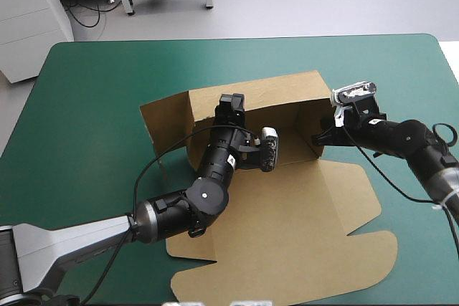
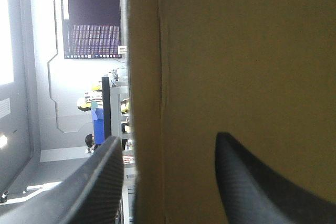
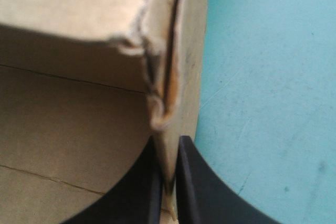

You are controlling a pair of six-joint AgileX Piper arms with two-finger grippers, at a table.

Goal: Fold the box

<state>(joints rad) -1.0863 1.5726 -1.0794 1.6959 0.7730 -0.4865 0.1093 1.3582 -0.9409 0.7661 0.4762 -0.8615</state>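
Note:
The brown box [image 1: 287, 234] lies in the middle of the teal-green table with its back wall and right side wall raised and its lid flat toward the front. My left gripper [image 1: 231, 103] is at the top edge of the back wall. In the left wrist view the gripper [image 2: 169, 137] is open, its fingers [image 2: 100, 182] standing apart on either side of the upright board [image 2: 236, 51]. My right gripper [image 1: 318, 137] is at the right side wall near its front corner. In the right wrist view it [image 3: 168, 140] is shut on the wall's creased edge [image 3: 163, 98].
A loose flap [image 1: 165, 116] of the box angles out at the back left. The flat lid [image 1: 358, 263] reaches nearly to the table's front edge. Bare teal-green cover [image 1: 79, 127] lies left of the box, and more [image 3: 262, 77] outside the right wall.

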